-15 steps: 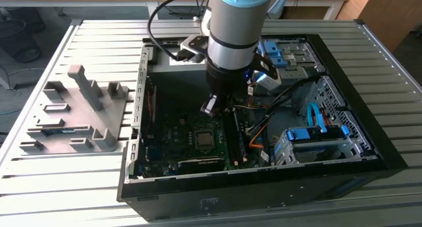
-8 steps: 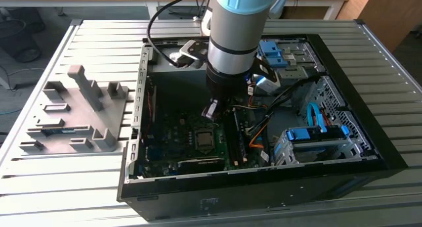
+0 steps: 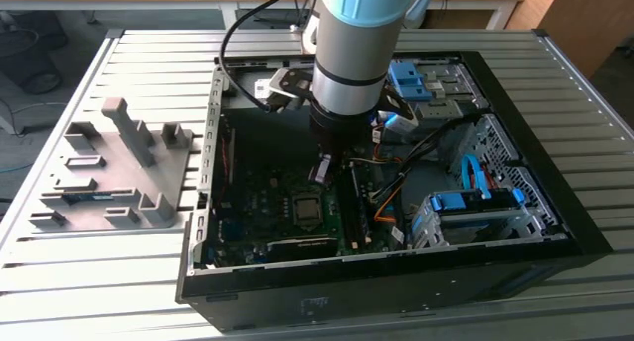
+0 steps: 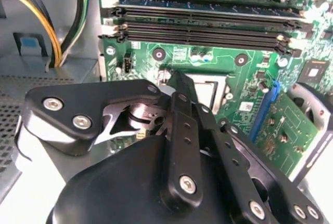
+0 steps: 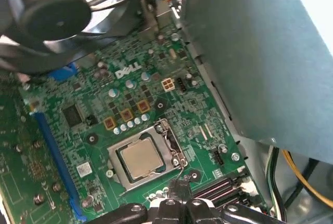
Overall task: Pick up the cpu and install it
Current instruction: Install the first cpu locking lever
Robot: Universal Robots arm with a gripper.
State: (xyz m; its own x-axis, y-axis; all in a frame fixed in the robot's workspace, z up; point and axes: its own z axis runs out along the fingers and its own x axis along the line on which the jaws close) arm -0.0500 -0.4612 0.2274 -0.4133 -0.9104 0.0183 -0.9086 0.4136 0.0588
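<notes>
The cpu (image 5: pixel 139 160) is a small square chip with a dull silver top. It lies flat in the motherboard's socket (image 5: pixel 171 154), framed by the metal bracket. In the exterior view the cpu (image 3: pixel 304 206) sits mid-board inside the open case. My gripper (image 3: pixel 322 170) hangs just above the board, a little behind the socket. In the first wrist view the gripper (image 5: pixel 179 183) is at the socket's corner, beside the cpu and not touching it. The black fingers (image 4: pixel 179 96) meet at their tips, shut on nothing, and hide part of the socket.
The black computer case (image 3: pixel 495 252) walls in the green motherboard (image 5: pixel 130 94). Empty memory slots (image 4: pixel 203 24), yellow cables (image 4: pixel 44 26) and a black fan (image 5: pixel 57 11) crowd the socket. Blue drive cages (image 3: pixel 465 203) stand at the exterior view's right; a grey parts fixture (image 3: pixel 109 170) lies on its left.
</notes>
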